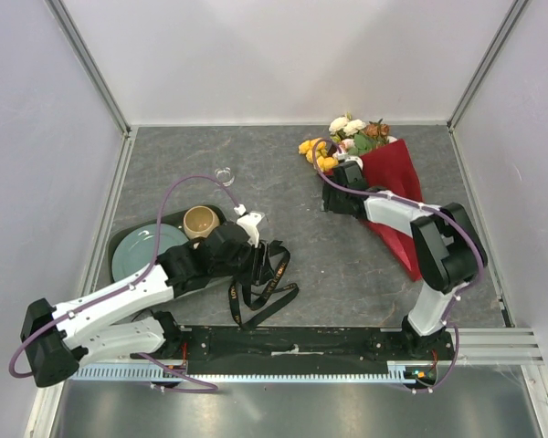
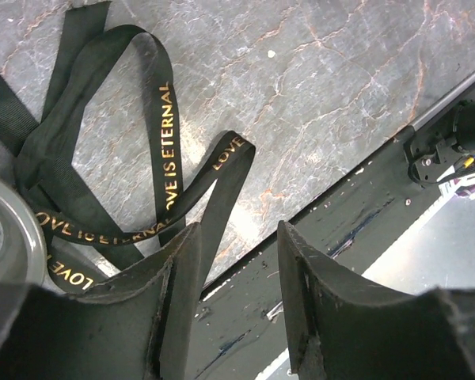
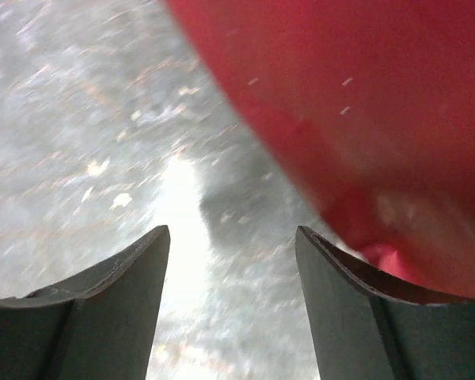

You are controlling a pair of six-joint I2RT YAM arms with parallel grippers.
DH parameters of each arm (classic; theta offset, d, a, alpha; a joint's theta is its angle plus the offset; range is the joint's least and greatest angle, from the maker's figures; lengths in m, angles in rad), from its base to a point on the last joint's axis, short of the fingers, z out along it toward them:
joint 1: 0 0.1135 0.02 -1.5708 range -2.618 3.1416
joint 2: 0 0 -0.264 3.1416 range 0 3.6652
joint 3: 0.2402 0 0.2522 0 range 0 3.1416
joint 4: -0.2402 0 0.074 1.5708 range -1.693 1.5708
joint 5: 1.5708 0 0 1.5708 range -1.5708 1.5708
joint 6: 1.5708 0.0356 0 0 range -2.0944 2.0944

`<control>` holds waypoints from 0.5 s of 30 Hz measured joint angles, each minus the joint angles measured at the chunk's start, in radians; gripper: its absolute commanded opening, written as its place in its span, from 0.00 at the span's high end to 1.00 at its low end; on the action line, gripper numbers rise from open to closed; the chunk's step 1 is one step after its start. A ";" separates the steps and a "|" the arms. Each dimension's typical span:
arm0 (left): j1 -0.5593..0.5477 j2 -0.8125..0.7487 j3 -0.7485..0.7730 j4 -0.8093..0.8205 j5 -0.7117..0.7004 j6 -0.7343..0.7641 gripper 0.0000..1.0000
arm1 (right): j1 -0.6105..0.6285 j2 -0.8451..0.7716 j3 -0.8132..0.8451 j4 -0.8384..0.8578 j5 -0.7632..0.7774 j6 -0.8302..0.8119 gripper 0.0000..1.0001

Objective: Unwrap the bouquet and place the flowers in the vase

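Right end effector (image 1: 347, 172): stands open, grips nothing; bouquet (image 1: 391, 178) at its 3 o'clock, flowers (image 1: 347, 135) at 12 o'clock.
Left end effector (image 2: 237, 229): stands apart, empty, just beside loose ribbon (image 2: 162, 119).
Vase (image 1: 225, 175): stands upright at 11 o'clock on grey counter (image 1: 301, 246), within white walls.
Right wrist view: blurred; contact with paper cannot be told.

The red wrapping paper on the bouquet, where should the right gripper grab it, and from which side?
Pinch the loose left edge of the red paper, just below the flowers, coming in low from the left, where the open right gripper sits. The ribbon is off, so that thin edge should be free to pinch and peel away from the flowers.
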 measured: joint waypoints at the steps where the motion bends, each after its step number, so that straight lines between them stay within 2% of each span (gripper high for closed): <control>1: 0.000 0.007 0.004 0.007 0.005 0.004 0.49 | 0.009 -0.021 0.000 -0.018 -0.024 0.000 0.25; 4: 0.000 0.028 0.015 0.026 0.013 0.016 0.49 | 0.047 -0.130 -0.006 -0.078 -0.072 -0.003 0.23; 8: 0.000 0.060 0.025 0.059 0.027 0.031 0.48 | 0.065 -0.385 -0.032 -0.148 -0.061 -0.008 0.22; 10: 0.000 0.075 0.030 0.069 0.039 0.038 0.48 | 0.024 -0.520 -0.034 -0.179 -0.007 -0.003 0.22; 15: 0.000 0.087 0.037 0.095 0.072 0.053 0.47 | -0.174 -0.768 -0.053 -0.243 0.175 0.040 0.18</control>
